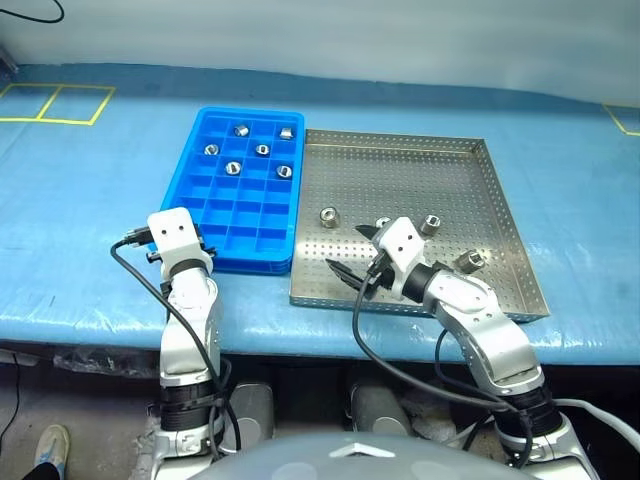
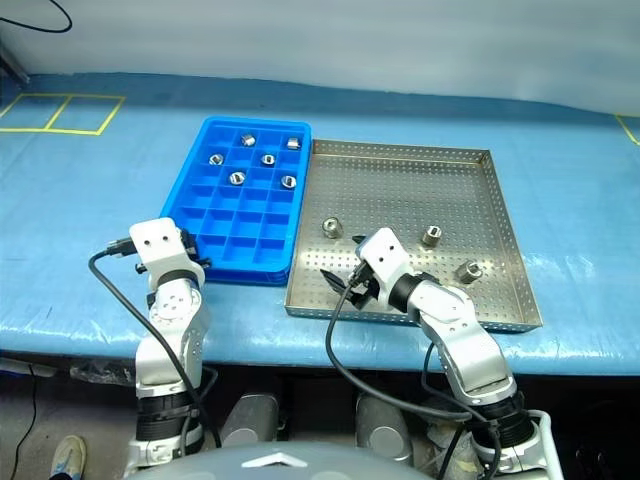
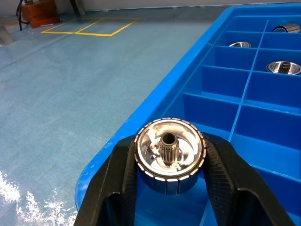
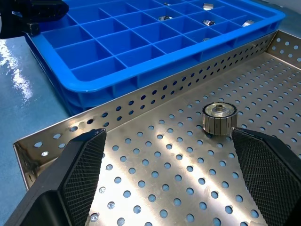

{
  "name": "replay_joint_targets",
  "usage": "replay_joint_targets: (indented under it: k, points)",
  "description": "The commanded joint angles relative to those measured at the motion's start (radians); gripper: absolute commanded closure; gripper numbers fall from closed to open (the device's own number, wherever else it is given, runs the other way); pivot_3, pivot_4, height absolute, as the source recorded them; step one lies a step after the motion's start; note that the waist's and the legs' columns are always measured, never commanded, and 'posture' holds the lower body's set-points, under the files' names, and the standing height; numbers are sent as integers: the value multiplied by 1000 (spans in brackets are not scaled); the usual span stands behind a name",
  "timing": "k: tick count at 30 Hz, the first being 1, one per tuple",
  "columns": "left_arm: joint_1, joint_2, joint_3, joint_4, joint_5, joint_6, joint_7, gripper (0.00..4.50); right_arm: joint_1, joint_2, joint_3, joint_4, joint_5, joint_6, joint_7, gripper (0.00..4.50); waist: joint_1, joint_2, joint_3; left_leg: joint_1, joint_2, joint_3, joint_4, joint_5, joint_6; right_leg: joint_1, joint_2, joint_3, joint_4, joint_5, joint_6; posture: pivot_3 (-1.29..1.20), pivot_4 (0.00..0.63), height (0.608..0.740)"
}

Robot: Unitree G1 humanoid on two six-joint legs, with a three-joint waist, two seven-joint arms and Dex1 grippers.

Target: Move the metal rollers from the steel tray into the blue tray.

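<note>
The steel tray (image 1: 480, 180) lies under the right gripper (image 4: 164, 174), whose jaws stand wide apart, one of the metal rollers (image 4: 219, 118) just ahead between them. The blue tray (image 3: 263, 117) sits directly ahead of the left gripper (image 3: 170, 181), clamped on a roller (image 3: 170, 157) at the near rim. Released here, it could strike the rim and bounce out onto the table.
</note>
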Motion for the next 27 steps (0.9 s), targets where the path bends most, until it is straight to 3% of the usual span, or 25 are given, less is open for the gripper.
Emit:
replay_joint_targets:
  k: [1,11,20,27]
  points:
    - [-53,7,-5,26,8,-28,-18,2790,-8,-3,3,-42,2,-5,-4,0,1,0,0,0,0,0,0,0,0,0,0,0,0,0,0,38,150,740]
    - [-191,57,19,100,-22,-76,-86,2790,-2,-4,2,-48,1,-1,-10,0,0,-4,2,-2,0,-1,1,0,0,-1,0,-1,-1,1,1,23,150,740]
    - [-246,38,53,146,-34,-81,-79,2790,15,-4,-3,-55,2,1,-24,0,-3,-5,3,-2,0,-1,0,-2,0,-1,0,-1,-1,0,0,4,150,740]
    - [-380,67,86,236,-38,-98,-87,2790,13,-4,-2,-52,1,1,-27,0,-2,-7,4,-2,0,-1,2,-2,0,-1,0,-1,-1,1,1,5,150,740]
